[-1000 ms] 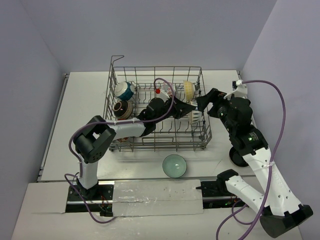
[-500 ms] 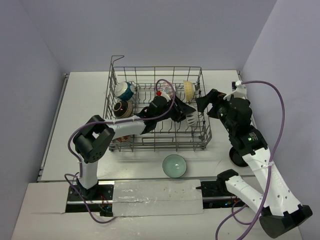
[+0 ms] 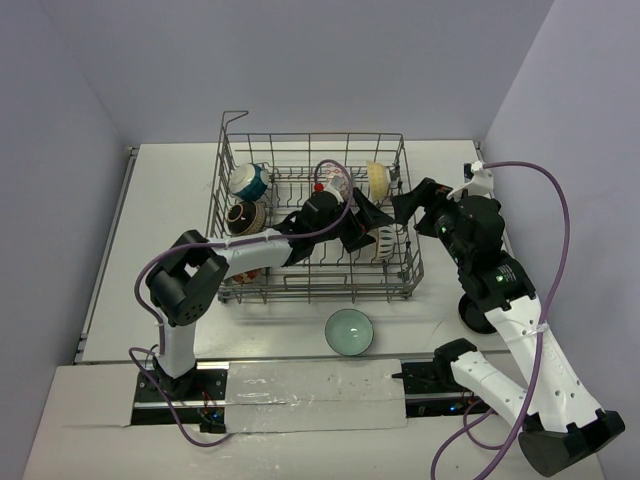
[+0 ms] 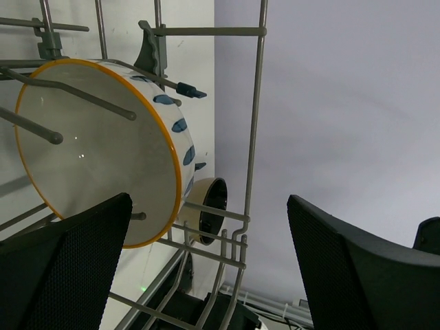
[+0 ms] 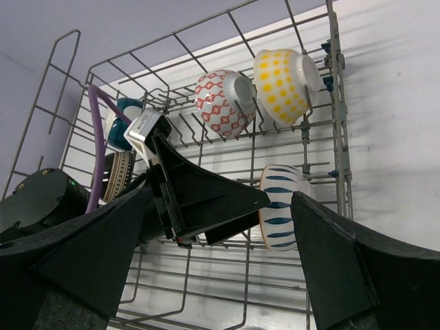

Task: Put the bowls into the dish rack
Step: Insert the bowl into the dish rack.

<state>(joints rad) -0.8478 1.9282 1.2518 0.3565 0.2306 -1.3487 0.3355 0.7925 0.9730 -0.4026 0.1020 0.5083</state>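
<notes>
- Left gripper (image 4: 210,206): how are its jaws set?
- Spread wide, with nothing clasped. The white ceramic bowl with blue dashes and an orange rim (image 4: 103,148) is seen standing on edge among the tines of the grey wire dish rack (image 3: 312,135), just beside one finger.
- And the right gripper (image 5: 221,198)?
- Also held wide and empty, near the rack's right wall. A pale green round bowl (image 3: 350,331) is seen on the white table (image 3: 170,200) in front of the rack.

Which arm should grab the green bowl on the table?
Right: the right pincer is open at the dish rack's side, while the left pincer sits deep inside it; the green bowl lies outside.
</notes>
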